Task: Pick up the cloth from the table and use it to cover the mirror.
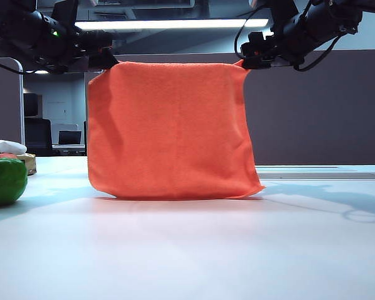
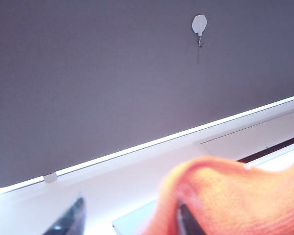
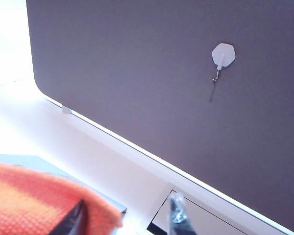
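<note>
Both grippers, left (image 1: 109, 62) and right (image 1: 250, 61), gape beside the draped cloth (image 1: 172, 131); green fruit (image 1: 5, 180) sits aside.

- A green round fruit-like object (image 1: 5, 181) sits at the far left of the exterior view.
- A small white rag (image 1: 6, 148) lies just behind it.
- A grey-brown partition panel (image 1: 319, 112) stands at the back.
- A white wall hook (image 3: 222, 56) is fixed to that panel.
- An office chair (image 1: 37, 136) stands in the far background.
</note>
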### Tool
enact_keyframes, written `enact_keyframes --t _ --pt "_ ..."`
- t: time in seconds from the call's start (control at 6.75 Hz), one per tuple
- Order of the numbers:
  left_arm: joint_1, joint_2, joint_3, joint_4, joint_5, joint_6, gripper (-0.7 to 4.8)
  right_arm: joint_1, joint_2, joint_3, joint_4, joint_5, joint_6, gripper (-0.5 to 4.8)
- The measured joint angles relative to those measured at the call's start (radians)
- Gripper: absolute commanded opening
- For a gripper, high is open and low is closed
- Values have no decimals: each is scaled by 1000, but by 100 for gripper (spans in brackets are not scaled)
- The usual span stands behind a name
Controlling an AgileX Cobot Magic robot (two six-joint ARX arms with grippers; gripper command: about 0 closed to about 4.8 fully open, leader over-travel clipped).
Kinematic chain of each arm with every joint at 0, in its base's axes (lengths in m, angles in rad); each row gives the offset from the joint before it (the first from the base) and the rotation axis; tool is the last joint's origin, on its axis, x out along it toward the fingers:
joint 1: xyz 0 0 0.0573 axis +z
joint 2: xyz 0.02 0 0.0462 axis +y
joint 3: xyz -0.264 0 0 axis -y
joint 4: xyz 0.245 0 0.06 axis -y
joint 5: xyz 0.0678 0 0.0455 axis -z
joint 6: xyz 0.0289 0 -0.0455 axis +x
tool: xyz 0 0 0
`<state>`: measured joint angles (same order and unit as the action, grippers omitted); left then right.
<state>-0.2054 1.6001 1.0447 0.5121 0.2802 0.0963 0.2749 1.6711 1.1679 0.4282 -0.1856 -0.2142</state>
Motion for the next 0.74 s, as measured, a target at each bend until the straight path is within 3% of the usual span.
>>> enact_keyframes --t 0.15,0.3,0.59,0.74 --pt "0 0 0 0 0 -2 381 0 0 0 0 0 0 253" --pt "4 0 0 0 -5 -2 432 0 0 0 0 1 0 316" --pt "3 0 0 -101 -174 -2 432 0 0 0 -106 53 0 316" --pt "3 0 0 -116 -185 -2 432 0 0 0 -122 54 0 316"
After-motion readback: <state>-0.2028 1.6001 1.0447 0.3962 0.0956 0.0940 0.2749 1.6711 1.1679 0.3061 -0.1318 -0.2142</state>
